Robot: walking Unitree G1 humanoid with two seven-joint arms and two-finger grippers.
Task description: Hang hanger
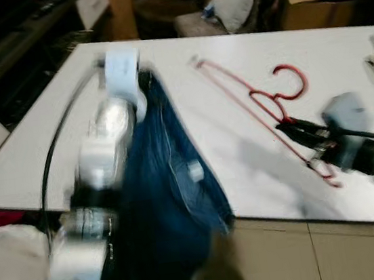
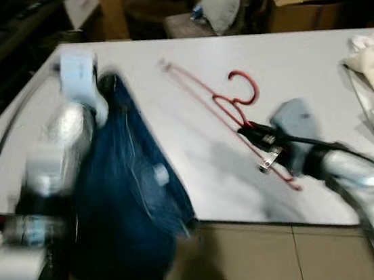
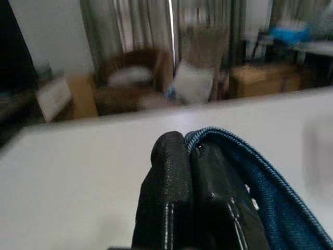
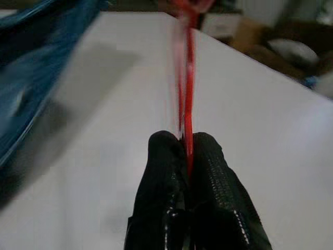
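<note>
The right gripper (image 4: 187, 156) pinches the thin red wire hanger (image 1: 265, 106) on its near arm, holding it in the air above the smooth white table (image 1: 246, 174), right of centre. The left gripper (image 3: 190, 156) is clamped on the hem of the jeans (image 1: 172, 189), holding the heavy blue denim up so it drapes over the table's near edge, likely ready for the hanger.

Light falls evenly on the broad white tabletop (image 1: 246, 64), while the room behind stays dim. Motion blur smears the silver left arm (image 1: 101, 164) and the hanging blue denim garment (image 1: 173, 196). A soft grey shadow lies beside the thin red wire hanger (image 1: 265, 106). Both wrist views are hazy, their backgrounds out of focus.
</note>
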